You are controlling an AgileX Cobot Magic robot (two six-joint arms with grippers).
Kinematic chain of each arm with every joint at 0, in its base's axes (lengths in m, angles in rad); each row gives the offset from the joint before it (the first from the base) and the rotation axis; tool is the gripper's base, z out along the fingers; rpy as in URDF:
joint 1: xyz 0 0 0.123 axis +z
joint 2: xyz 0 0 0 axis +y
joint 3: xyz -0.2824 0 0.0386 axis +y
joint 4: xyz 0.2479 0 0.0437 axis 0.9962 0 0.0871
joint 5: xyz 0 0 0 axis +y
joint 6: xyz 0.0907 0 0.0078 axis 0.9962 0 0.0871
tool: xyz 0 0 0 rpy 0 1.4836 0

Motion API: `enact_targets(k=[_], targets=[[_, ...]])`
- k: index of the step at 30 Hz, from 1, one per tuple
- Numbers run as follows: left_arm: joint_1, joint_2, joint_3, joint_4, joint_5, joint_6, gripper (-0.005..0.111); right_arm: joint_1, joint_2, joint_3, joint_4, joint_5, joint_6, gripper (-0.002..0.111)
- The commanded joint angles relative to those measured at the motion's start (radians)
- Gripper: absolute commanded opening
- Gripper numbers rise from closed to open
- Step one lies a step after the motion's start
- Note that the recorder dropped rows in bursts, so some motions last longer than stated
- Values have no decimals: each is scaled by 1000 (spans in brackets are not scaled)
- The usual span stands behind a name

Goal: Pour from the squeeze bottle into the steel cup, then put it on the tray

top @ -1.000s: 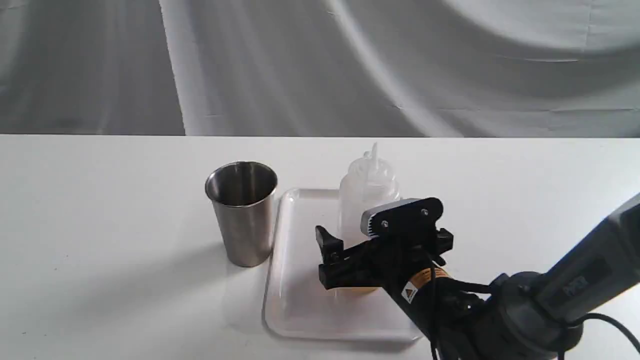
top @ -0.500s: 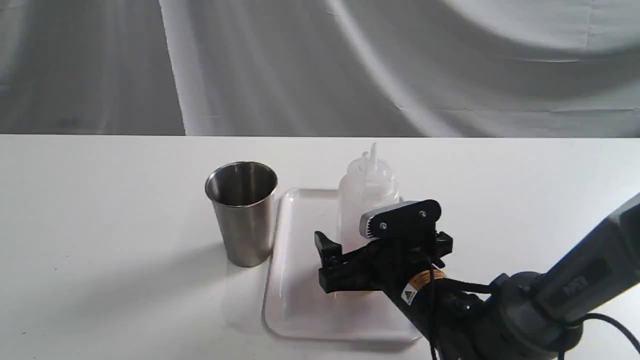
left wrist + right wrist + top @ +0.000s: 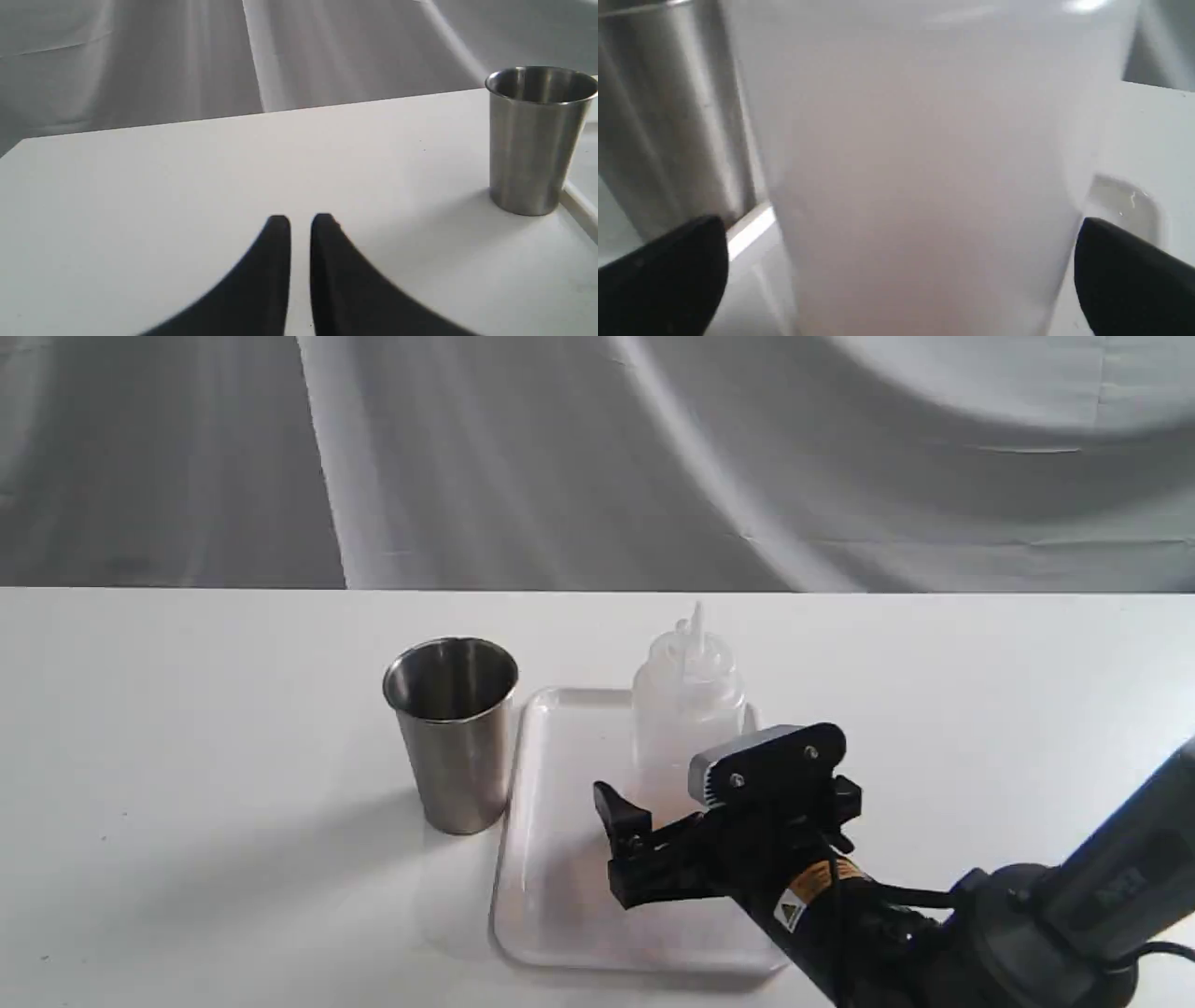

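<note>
The squeeze bottle (image 3: 688, 700) stands upright on the white tray (image 3: 551, 859), its nozzle pointing up. In the right wrist view its translucent whitish wall (image 3: 920, 163) fills the picture, with only a faint warm tint low down. My right gripper (image 3: 719, 821) is open in front of the bottle. Its fingertips (image 3: 663, 275) sit wide on either side with gaps to the wall. The steel cup (image 3: 453, 733) stands upright on the table just left of the tray and also shows as the cup (image 3: 535, 140) in the left wrist view. My left gripper (image 3: 300, 221) hovers well above bare table, fingers nearly together.
Grey cloth hangs behind the white table (image 3: 187, 728). The tray's rim (image 3: 577, 205) runs right beside the cup's base. The right arm (image 3: 1074, 915) crosses the near right corner. The left arm is out of the exterior view.
My right gripper has drawn back from the bottle toward the near right. The bottle stays standing on the tray. The cup has not moved.
</note>
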Motion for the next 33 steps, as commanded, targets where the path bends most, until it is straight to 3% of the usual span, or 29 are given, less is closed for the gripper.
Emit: enact_targets(k=[1, 16, 33], targets=[[-4, -5, 4, 2, -7, -2, 8, -1, -42, 33, -31, -21, 1, 105], [-4, -5, 4, 2, -7, -2, 8, -1, -215, 224, -40, -8, 1, 105], [-4, -5, 4, 2, -7, -2, 8, -1, -643, 555, -94, -8, 1, 105]])
